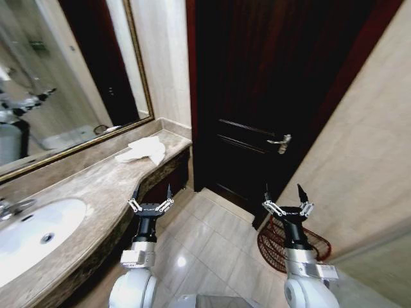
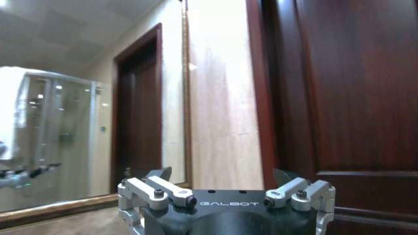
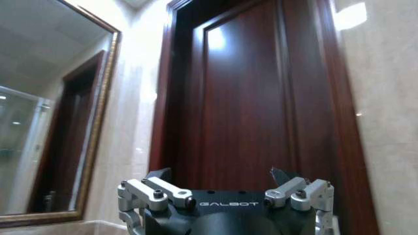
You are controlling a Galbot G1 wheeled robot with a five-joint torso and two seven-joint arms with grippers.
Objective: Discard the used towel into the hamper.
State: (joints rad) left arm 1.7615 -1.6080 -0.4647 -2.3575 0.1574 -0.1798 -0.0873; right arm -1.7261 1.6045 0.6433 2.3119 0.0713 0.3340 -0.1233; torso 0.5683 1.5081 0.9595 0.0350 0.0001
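Note:
A crumpled white towel [image 1: 143, 151] lies on the marble counter [image 1: 96, 186] near its far end, by the mirror. The hamper [image 1: 276, 242], a dark reddish-brown wire basket, stands on the floor by the right wall, partly hidden behind my right arm. My left gripper [image 1: 152, 192] is raised at the counter's front edge, well short of the towel, open and holding nothing. My right gripper [image 1: 285, 193] is held up above the hamper, open and holding nothing. In the wrist views, the left gripper [image 2: 223, 174] and the right gripper [image 3: 222, 173] point at the door and wall.
A white sink [image 1: 35, 234] is set in the counter at the near left, with a faucet [image 1: 13, 206] behind it. A gold-framed mirror [image 1: 70, 70] runs along the wall. A dark wooden door [image 1: 270, 96] with a lever handle [image 1: 281, 142] stands ahead. Tiled floor [image 1: 205, 244] lies between counter and hamper.

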